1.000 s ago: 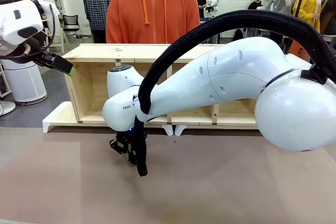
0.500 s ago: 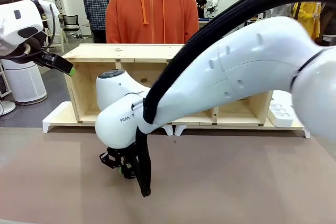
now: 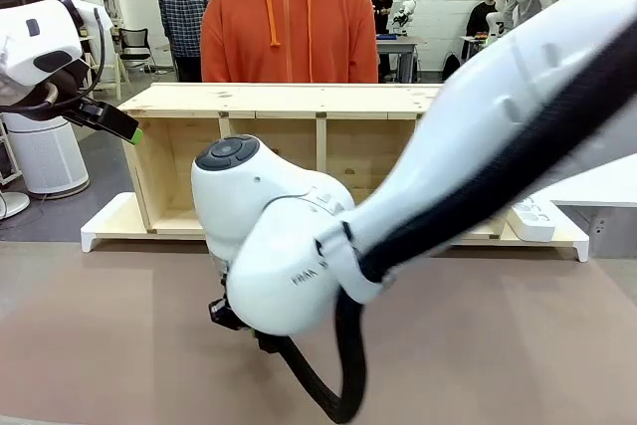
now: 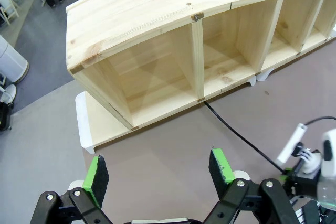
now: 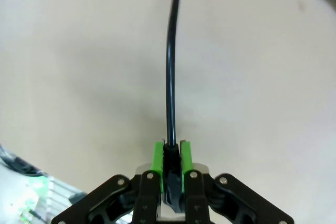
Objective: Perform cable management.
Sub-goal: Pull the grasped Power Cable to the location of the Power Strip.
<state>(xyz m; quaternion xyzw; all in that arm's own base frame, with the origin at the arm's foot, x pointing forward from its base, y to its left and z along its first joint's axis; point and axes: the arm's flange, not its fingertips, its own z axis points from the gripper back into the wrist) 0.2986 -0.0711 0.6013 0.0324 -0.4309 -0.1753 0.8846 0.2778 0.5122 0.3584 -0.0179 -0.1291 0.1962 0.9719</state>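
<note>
Black, thin, flexible power cable (image 5: 169,77) is clamped between the 2 green pads (image 5: 156,153) of the right gripper (image 5: 170,148), whose jaws stand narrow, closed onto it. From the fingertips the cable runs straight ahead, away from that gripper, over the plain brown table surface (image 5: 79,66), with a slight bend at its far end.

Left gripper (image 4: 157,167) holds nothing. Its 2 green-padded fingers stand wide apart, raised above the table. Ahead of it and below stands a long pale wooden shelf with open compartments (image 4: 157,9). The cable (image 4: 236,136) emerges at the foot of a shelf divider ahead of the left gripper and trails off to its right.

In the front view, a white multi-socket power strip (image 3: 532,218) lies at the shelf end far from the left gripper, well apart from it. A person in an orange hooded top (image 3: 289,22) stands beyond the shelf.
</note>
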